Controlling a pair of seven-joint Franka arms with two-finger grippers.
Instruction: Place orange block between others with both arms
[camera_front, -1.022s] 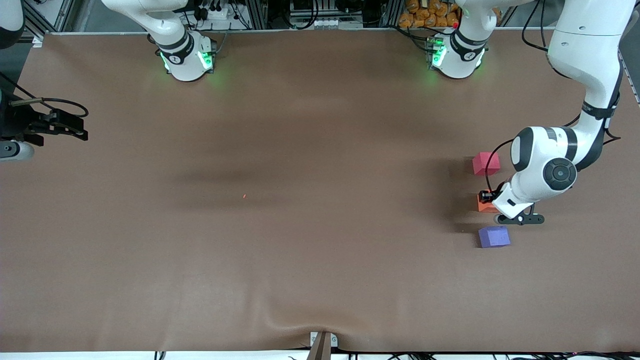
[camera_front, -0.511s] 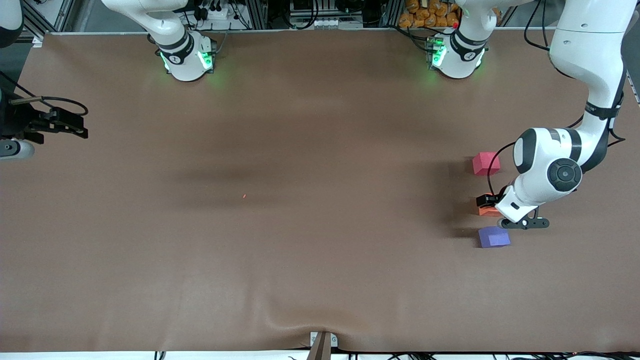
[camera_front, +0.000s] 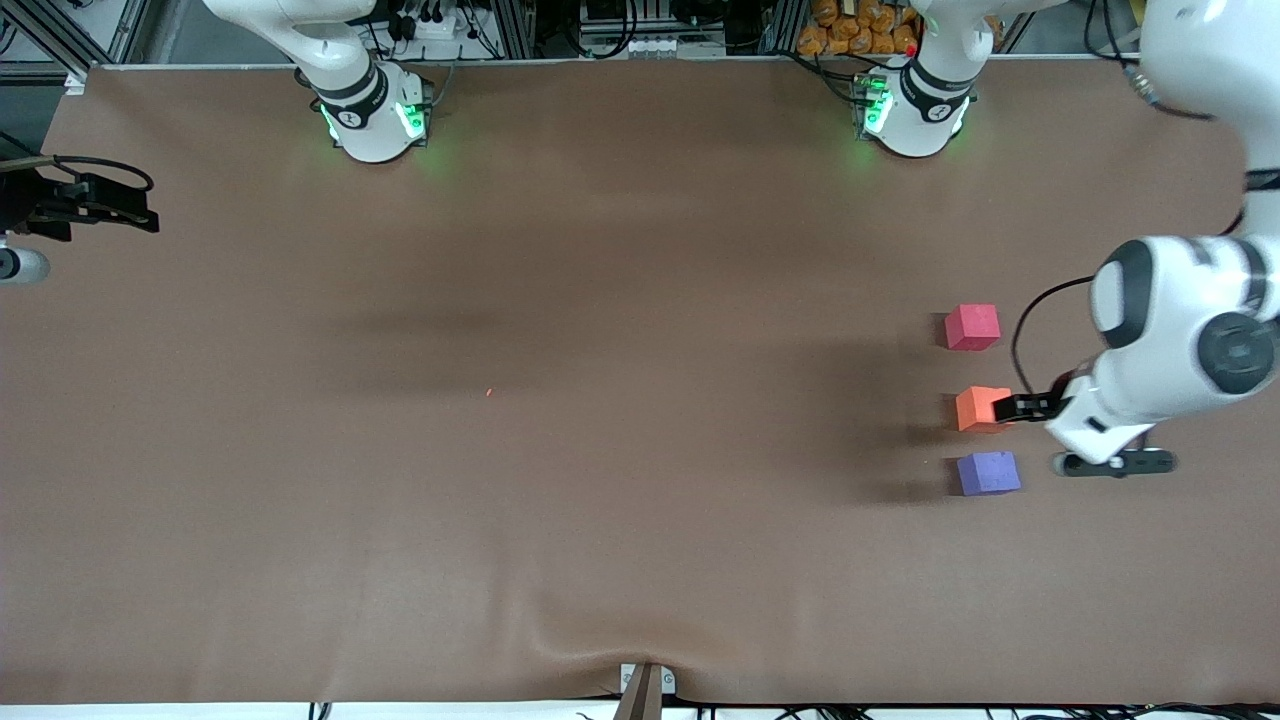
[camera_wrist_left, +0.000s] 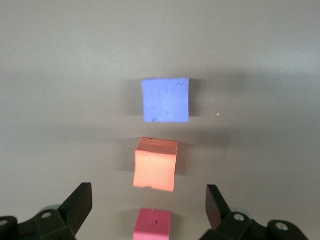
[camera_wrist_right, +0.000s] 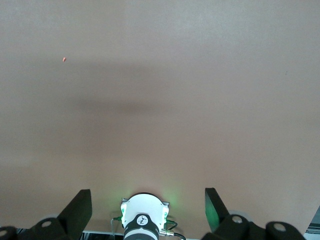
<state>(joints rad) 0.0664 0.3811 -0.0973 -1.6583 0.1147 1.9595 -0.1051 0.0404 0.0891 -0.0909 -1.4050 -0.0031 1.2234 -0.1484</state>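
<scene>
Nearest the front camera, low in the block row toward the left arm's end of the tabletop (camera_front: 600, 450), sits the purple block (camera_front: 988, 473). Just above it in the frame lies the orange block (camera_front: 978, 409), and higher again, farther from the camera, the red block (camera_front: 972, 327). The three make one line running up the frame. The orange block rests flat on the tabletop between the other two, apart from both, with the smaller gap on the purple side. It is a cube, so it has no long axis; its faces stand roughly square to the row, perhaps turned very slightly. The left gripper (camera_wrist_left: 148, 206) hangs over the edge of the orange block on the side toward the left arm's end. Its fingers (camera_wrist_left: 80, 202) are spread wide and hold nothing. In the left wrist view the orange block shows between and ahead of the two fingers, untouched. That is the relation that matters: the block is clear of the fingers, so I judge the placing done and a plain lift away would not drag it. The right gripper (camera_wrist_right: 147, 205) waits at the left edge of the frame at the right arm's end, well apart from the blocks, fingers wide and empty.
</scene>
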